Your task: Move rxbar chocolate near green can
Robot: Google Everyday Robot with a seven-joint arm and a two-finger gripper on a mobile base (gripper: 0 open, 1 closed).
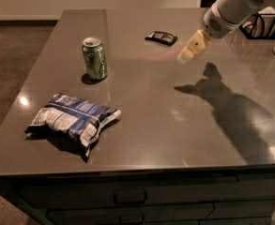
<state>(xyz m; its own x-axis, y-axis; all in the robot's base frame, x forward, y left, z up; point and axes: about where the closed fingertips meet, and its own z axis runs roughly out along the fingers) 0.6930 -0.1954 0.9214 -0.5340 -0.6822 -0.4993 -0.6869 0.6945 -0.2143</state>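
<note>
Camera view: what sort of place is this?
Probably a kitchen or break area: grey counter with drawers beneath, green can and chip bag on it. The gripper hovers near the rxbar chocolate.

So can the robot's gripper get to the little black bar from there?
Probably yes. The gripper hovers just beside the bar, with only bare table between them. The can and chip bag sit far off on the other side.

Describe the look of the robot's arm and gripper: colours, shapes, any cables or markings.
The arm is a thick, rounded, pale grey-white tube with a bulbous wrist, entering from the upper right. The gripper is a cream-coloured, tapering piece, hanging over the grey tabletop just right of the small flat black wrapper. No cables are visible.
</note>
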